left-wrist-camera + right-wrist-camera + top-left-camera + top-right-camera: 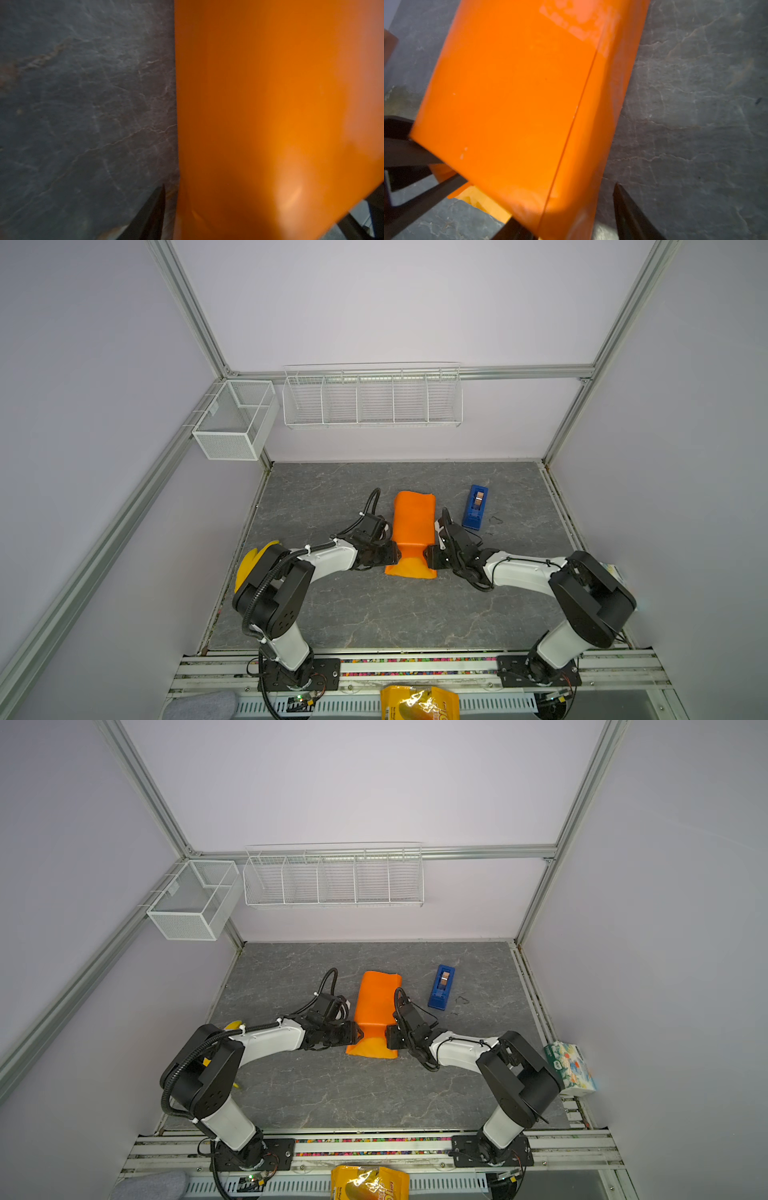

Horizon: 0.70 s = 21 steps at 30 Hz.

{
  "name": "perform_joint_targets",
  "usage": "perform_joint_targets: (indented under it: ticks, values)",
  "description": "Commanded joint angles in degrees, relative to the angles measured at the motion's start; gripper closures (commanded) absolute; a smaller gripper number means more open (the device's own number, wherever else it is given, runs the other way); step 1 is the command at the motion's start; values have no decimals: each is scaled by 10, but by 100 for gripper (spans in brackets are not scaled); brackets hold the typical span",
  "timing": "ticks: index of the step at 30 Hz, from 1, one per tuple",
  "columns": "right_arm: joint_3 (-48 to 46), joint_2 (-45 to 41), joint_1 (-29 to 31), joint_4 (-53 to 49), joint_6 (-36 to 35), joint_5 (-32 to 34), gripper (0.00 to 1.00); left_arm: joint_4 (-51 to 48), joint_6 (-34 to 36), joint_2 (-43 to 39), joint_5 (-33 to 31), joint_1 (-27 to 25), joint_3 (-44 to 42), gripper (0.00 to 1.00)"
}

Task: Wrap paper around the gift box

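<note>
Top views, both: paper lies ctr of table, folded into 1 tube, long axis running bottom-to-top of frame. Left gripper & right gripper straddle its lower part, jaws apart, not clamped.

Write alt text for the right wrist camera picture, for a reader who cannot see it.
Orange paper, folded over with one edge overlapping along a straight diagonal seam, fills most of the view above a grey veined table. A dark gripper finger stands close beside the paper, not touching it.
</note>
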Motion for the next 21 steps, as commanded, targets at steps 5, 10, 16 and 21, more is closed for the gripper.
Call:
perform_joint_targets:
  ticks: [5, 10, 16, 21]
  values:
    - [-1, 17, 4, 22, -9, 30, 64, 10, 5, -3, -21, -1, -3, 50]
    - [3, 21, 4, 14, -8, 33, 74, -3, 35, -14, -49, -1, 13, 49]
    - [7, 26, 4, 11, -10, 30, 82, -3, 73, -19, -65, -1, 28, 50]
    - [9, 27, 4, 10, -10, 29, 84, 5, 86, -11, -83, -1, 31, 55]
